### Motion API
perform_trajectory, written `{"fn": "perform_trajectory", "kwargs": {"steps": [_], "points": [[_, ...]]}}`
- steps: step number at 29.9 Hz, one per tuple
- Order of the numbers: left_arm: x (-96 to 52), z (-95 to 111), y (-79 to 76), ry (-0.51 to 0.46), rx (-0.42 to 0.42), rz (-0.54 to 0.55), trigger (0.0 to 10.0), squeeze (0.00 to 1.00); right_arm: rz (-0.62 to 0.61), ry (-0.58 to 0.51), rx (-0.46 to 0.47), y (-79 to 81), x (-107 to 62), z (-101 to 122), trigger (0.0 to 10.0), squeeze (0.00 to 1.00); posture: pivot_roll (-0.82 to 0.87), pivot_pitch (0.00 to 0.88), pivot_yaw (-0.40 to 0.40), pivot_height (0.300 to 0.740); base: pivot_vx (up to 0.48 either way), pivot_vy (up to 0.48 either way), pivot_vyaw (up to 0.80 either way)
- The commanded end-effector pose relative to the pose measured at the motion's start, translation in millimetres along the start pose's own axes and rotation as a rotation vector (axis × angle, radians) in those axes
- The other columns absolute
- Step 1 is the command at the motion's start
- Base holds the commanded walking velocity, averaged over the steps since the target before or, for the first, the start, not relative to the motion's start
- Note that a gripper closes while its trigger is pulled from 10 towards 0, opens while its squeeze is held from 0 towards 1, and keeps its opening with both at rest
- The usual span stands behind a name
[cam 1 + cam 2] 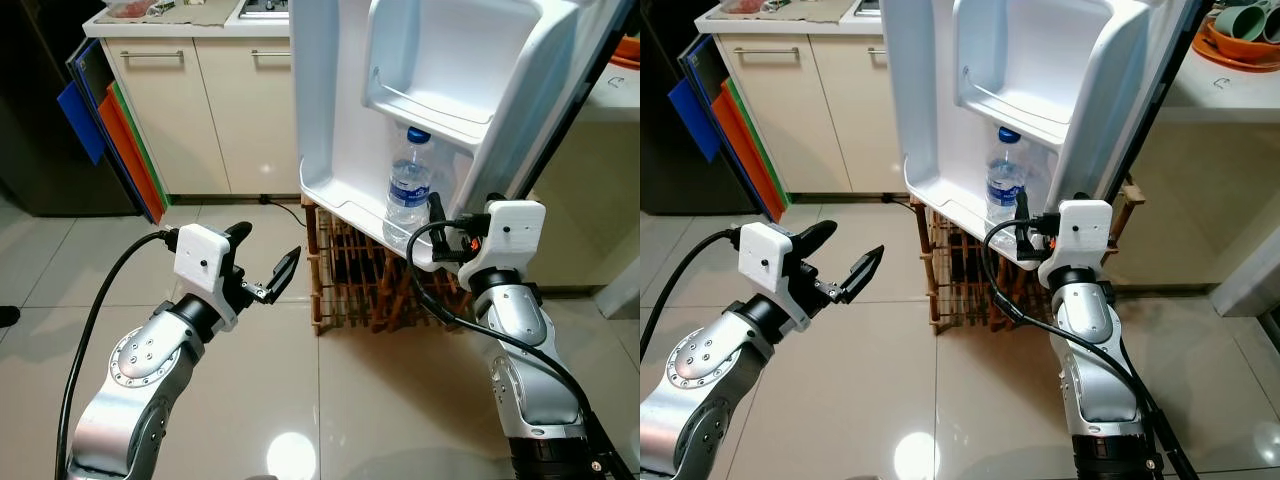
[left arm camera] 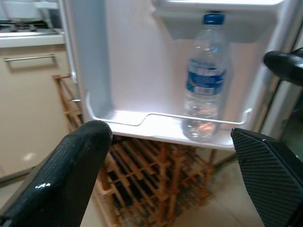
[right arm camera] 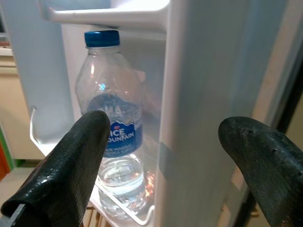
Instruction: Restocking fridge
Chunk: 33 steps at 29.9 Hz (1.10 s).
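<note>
A clear water bottle (image 1: 408, 190) with a blue cap and blue label stands upright at the right end of the bottom shelf (image 1: 335, 197) of the open white fridge door. My right gripper (image 1: 462, 214) is open just right of the bottle, at the door's outer edge. In the right wrist view its fingers (image 3: 71, 165) straddle the door's side wall, with the bottle (image 3: 113, 123) behind one of them. My left gripper (image 1: 265, 255) is open and holds nothing, well above the floor to the left of the door, pointing toward the bottle (image 2: 206, 80).
A wooden wine rack (image 1: 360, 285) stands on the floor under the door shelf. Beige cabinets (image 1: 200, 100) line the back, with blue and orange boards (image 1: 110, 130) leaning at the left. A counter with bowls (image 1: 1240, 30) is at the right. Glossy tile floor lies in front.
</note>
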State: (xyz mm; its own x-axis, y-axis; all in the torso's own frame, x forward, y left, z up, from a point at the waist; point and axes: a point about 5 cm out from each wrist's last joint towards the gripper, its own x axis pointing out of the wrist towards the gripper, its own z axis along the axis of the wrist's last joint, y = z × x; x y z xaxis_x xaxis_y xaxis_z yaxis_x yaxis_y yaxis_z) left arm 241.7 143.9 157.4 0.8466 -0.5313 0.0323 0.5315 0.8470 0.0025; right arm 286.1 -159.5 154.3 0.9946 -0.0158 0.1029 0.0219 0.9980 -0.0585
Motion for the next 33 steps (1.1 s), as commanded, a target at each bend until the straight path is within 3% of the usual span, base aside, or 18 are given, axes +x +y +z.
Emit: {"fn": "perform_trajectory", "kwargs": {"steps": [1,5,10,16,23,30,31,33], "points": [[-1.9,0,-3.7,-0.001,-0.019,-0.038,10.0,0.00,-0.010,0.001,-0.017,-2.8,-0.6,3,10.0,0.00,0.07,0.000,0.032,0.740,0.000,0.000,0.00],[-2.3,-1,-5.7,0.005,-0.025,-0.054,10.0,0.00,-0.009,0.002,-0.004,-2.9,-1.0,1,10.0,0.00,0.07,0.000,0.036,0.740,0.000,0.000,0.00],[-0.6,-1,-5.9,0.002,-0.021,-0.069,10.0,0.00,0.037,-0.006,0.076,10.6,8.9,4,10.0,0.00,0.07,0.000,0.038,0.740,0.000,0.000,0.00],[-1.1,-1,-4.7,0.000,-0.014,-0.074,10.0,0.00,0.052,-0.034,0.067,26.0,22.1,13,10.0,0.00,0.08,0.000,0.038,0.740,0.000,0.000,0.00],[-2.5,0,-3.7,0.000,-0.009,-0.074,10.0,0.00,0.122,-0.048,0.073,34.7,21.2,18,10.0,0.00,0.09,0.000,0.038,0.740,0.000,0.000,0.00],[-2.9,-2,-4.1,0.006,-0.013,-0.081,10.0,0.00,0.436,-0.107,0.133,55.0,-6.1,26,10.0,0.00,0.08,0.000,0.050,0.740,0.000,0.000,0.00],[-2.9,-2,-4.1,0.006,-0.013,-0.081,10.0,0.00,0.436,-0.107,0.133,55.0,-6.1,26,10.0,0.00,0.08,0.000,0.050,0.740,0.000,0.000,0.00],[-3.0,-2,-4.5,0.008,-0.016,-0.083,10.0,0.00,0.614,-0.118,0.209,58.9,-28.4,32,10.0,0.00,0.07,0.000,0.053,0.740,0.000,0.000,0.00]]}}
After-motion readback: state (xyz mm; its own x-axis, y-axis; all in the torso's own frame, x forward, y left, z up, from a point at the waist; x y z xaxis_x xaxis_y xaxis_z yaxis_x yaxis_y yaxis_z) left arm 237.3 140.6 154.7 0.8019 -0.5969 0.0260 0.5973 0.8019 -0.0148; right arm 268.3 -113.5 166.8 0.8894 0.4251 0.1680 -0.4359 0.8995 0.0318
